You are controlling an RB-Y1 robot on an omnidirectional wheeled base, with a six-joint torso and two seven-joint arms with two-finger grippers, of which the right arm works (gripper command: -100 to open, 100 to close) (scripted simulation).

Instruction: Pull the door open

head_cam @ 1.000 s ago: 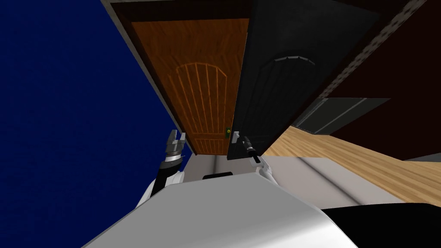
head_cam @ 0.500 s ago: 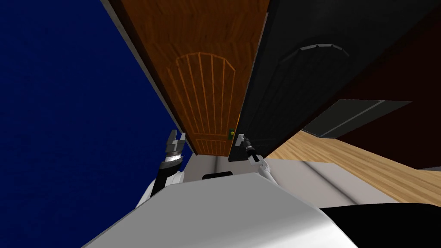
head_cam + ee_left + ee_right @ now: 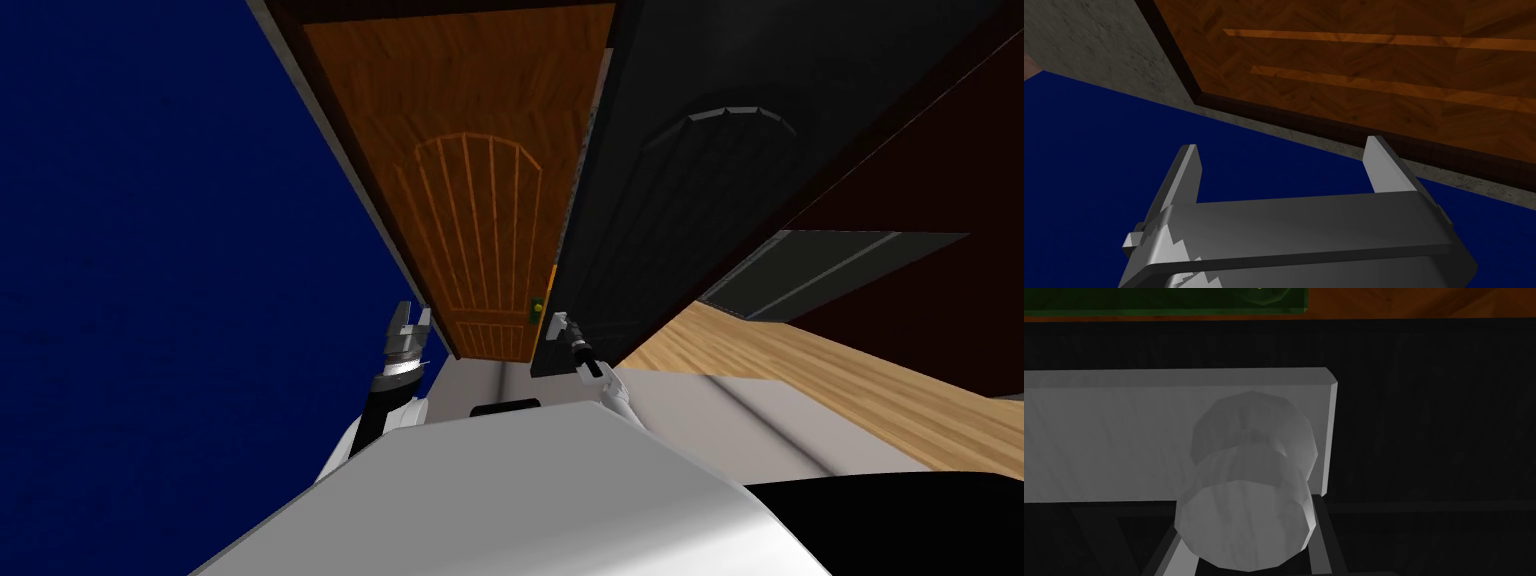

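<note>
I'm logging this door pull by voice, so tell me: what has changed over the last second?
I moved closer, so the whole head view shifted. The grey knob on the black door went from just ahead of the right gripper to between its jaws, which press its sides. The left gripper stays open beside the brown door.

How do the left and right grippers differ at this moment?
The left gripper is open with nothing between its fingers; the right gripper is shut on the grey knob. The left gripper hangs in front of the blue wall beside the brown door; the right gripper is at the black door, near its edge. Both point toward the doors.
</note>
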